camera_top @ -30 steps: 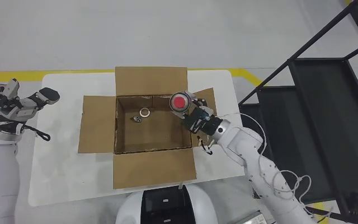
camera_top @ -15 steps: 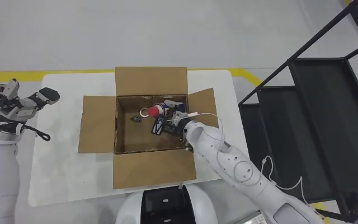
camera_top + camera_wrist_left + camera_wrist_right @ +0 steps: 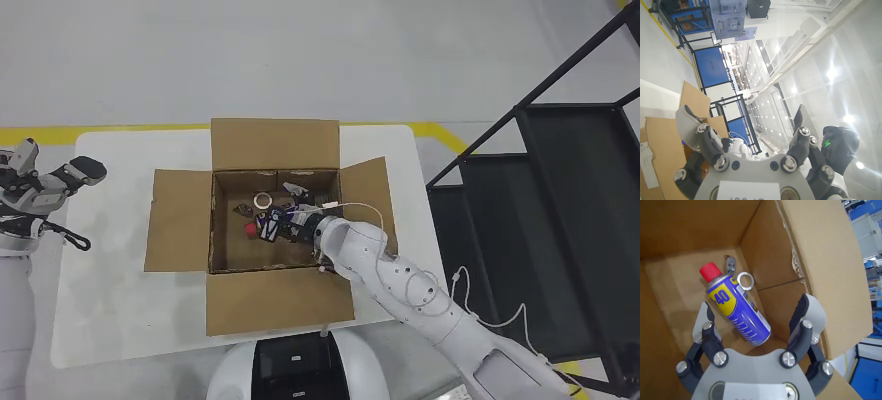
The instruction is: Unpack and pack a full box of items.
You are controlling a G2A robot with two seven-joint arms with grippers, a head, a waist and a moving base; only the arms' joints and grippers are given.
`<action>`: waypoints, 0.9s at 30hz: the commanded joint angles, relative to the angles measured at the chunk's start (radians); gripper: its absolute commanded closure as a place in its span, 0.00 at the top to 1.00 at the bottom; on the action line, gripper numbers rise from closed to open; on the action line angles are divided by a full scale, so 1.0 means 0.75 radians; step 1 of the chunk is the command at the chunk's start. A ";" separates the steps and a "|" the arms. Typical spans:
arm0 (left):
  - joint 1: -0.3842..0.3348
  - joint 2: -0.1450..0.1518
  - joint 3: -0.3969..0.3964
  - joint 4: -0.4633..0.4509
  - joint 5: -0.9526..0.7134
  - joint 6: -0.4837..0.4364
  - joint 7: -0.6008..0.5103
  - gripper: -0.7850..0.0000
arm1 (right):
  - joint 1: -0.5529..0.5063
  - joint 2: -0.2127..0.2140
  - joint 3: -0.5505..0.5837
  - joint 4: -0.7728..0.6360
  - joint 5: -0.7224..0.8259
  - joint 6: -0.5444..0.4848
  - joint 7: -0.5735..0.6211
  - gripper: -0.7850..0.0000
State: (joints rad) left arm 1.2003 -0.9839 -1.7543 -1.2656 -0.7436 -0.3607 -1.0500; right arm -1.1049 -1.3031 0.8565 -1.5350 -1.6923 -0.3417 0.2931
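Industrial hall, shown by blue partition panels [image 3: 710, 64] and yellow floor line [image 3: 100, 130].

Spray can [image 3: 738, 306] lies just ahead of the spread right jaws, blocking the way deeper into the box [image 3: 770, 262] — ring [image 3: 745, 280] and metal clip [image 3: 731, 265] crowd the corner beyond it; bare floor lies free past the jaw farther from the side wall

Right hand [image 3: 755, 303]: spread wide, extended forward, angled downward. Left hand [image 3: 742, 113]: spread apart, held out sideways, pointing upward.
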 commanded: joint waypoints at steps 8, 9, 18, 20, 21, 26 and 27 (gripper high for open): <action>-0.122 0.005 0.118 0.208 0.384 -0.005 0.122 1.00 | -0.307 0.085 0.415 -0.339 0.732 -0.438 0.027 1.00; -0.138 0.004 0.133 0.236 0.404 -0.013 0.129 1.00 | -0.343 0.094 0.464 -0.371 0.822 -0.464 0.054 1.00; -0.254 -0.023 0.309 0.432 0.471 -0.068 0.044 1.00 | -0.576 0.165 0.822 -0.571 1.455 -0.500 0.405 1.00; -0.278 -0.032 0.336 0.462 0.419 -0.066 -0.011 1.00 | -0.614 0.176 0.884 -0.588 1.557 -0.509 0.432 1.00; -0.288 -0.035 0.346 0.472 0.391 -0.065 -0.041 1.00 | -0.630 0.182 0.916 -0.593 1.598 -0.515 0.441 1.00; -0.321 -0.046 0.361 0.458 0.185 -0.004 -0.244 1.00 | -0.696 0.203 1.095 -0.541 1.801 -0.516 0.419 1.00; -0.328 -0.046 0.359 0.437 0.173 -0.004 -0.265 1.00 | -0.704 0.207 1.124 -0.518 1.848 -0.517 0.417 1.00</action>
State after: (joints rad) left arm 0.9582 -1.0187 -1.4832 -0.9244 -0.6024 -0.3645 -1.2297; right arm -1.6277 -1.1503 1.6776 -1.9384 -0.3430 -0.7291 0.6066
